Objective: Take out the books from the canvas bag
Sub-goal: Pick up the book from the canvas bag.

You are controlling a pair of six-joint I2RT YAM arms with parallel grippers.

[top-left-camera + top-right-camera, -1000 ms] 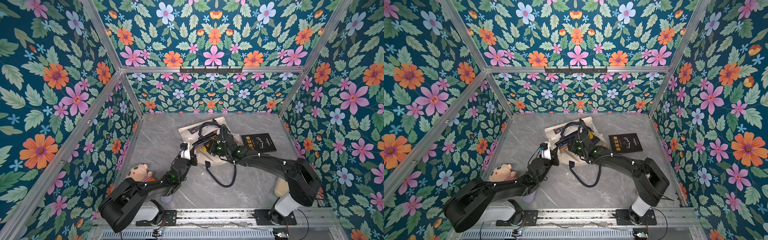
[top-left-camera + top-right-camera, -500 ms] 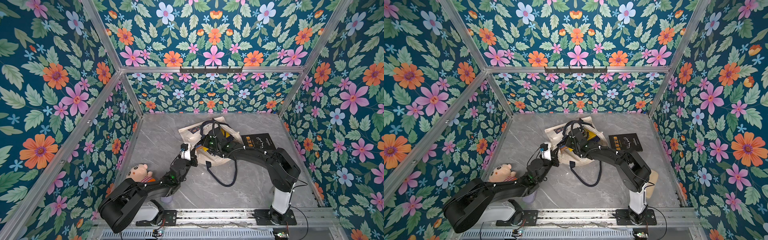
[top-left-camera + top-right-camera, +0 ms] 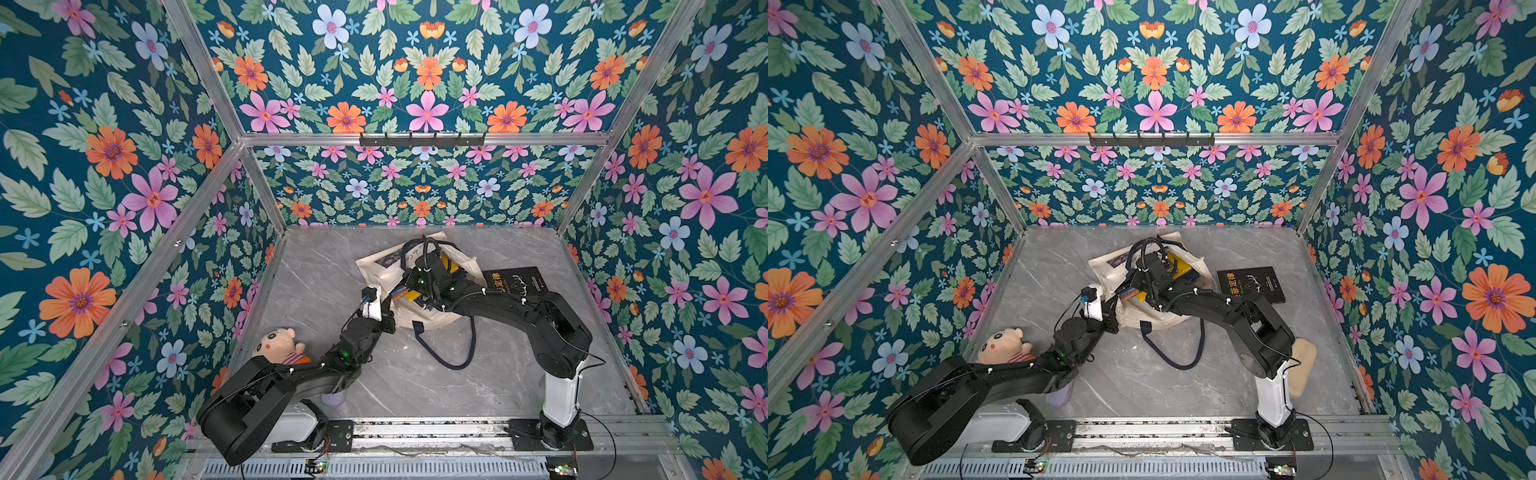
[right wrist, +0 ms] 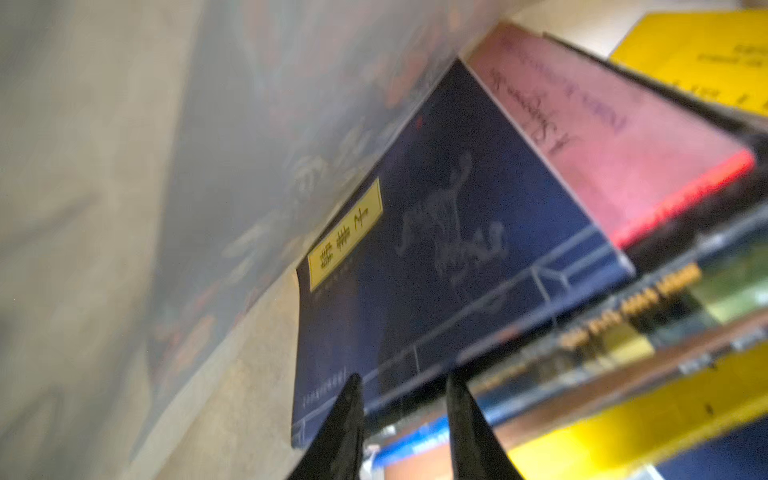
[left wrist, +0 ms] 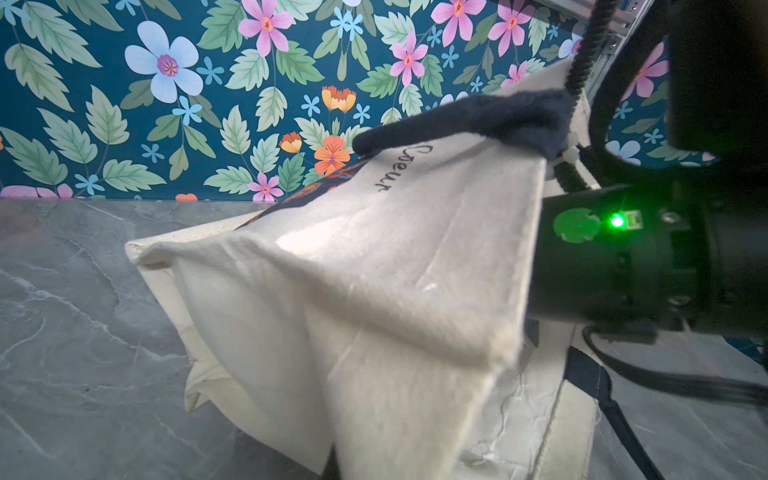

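Pinching canvas bag (image 3: 380, 270) rim w/ L claw (image 3: 389, 323); R claw (image 4: 403, 386) part-spread (inside bag) at navy book (image 4: 449, 257).

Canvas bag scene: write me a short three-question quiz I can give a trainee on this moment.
1. True or false: a black book lies on the table, outside the canvas bag.
2. The right end effector has its tips at the edge of which book? A: navy with a yellow label. B: pink. C: white.
3. What is the left end effector shut on?

Key: 1 true. 2 A, the navy book. 3 the canvas bag, pinched at the edge of its mouth.
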